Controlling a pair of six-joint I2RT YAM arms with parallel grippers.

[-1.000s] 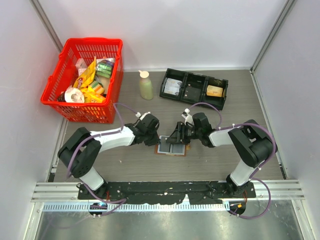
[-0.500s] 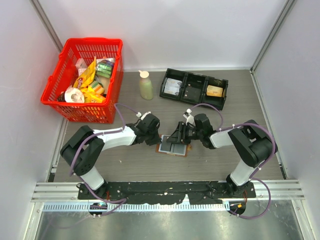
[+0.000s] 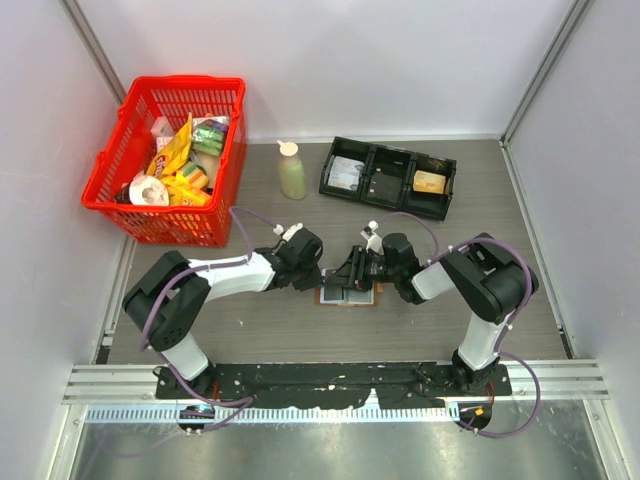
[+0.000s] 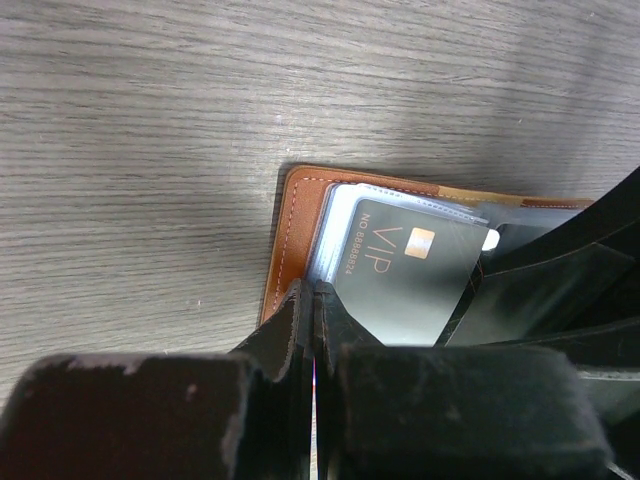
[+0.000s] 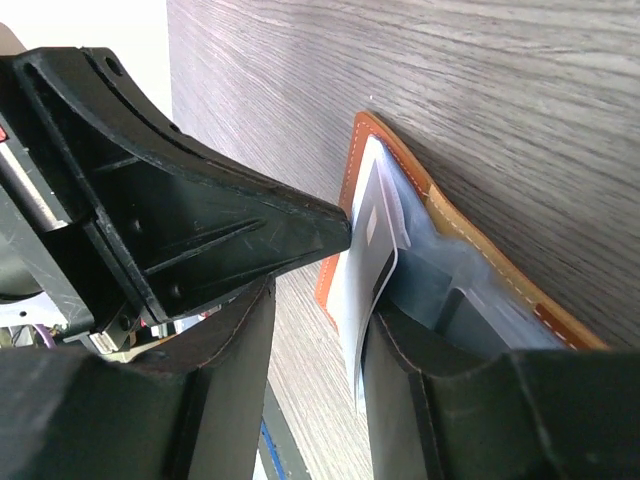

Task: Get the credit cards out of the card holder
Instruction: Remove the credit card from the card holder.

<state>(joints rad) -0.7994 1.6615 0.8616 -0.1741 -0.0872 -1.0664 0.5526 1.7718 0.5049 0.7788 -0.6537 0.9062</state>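
The holder point(image 3: 345, 298) lies open on the table point(image 3: 260, 325) between the grippers, a dark card point(image 4: 410, 275) in its clear sleeve. The left gripper point(image 4: 310, 295) has its fingers closed together, pinning the brown edge; the right gripper point(image 5: 320, 320) stands part-open astride the card edge, apparently not yet clamping. The card is thin, stiff, slick: pinch its free end and draw it flat

Left gripper point(image 3: 317, 281) and right gripper point(image 3: 353, 276) meeting over open brown card holder point(image 3: 345, 298) at centre, filled red basket point(image 3: 185, 82) far left, bottle point(image 3: 291, 171), black 3-compartment tray point(image 3: 388, 180) behind
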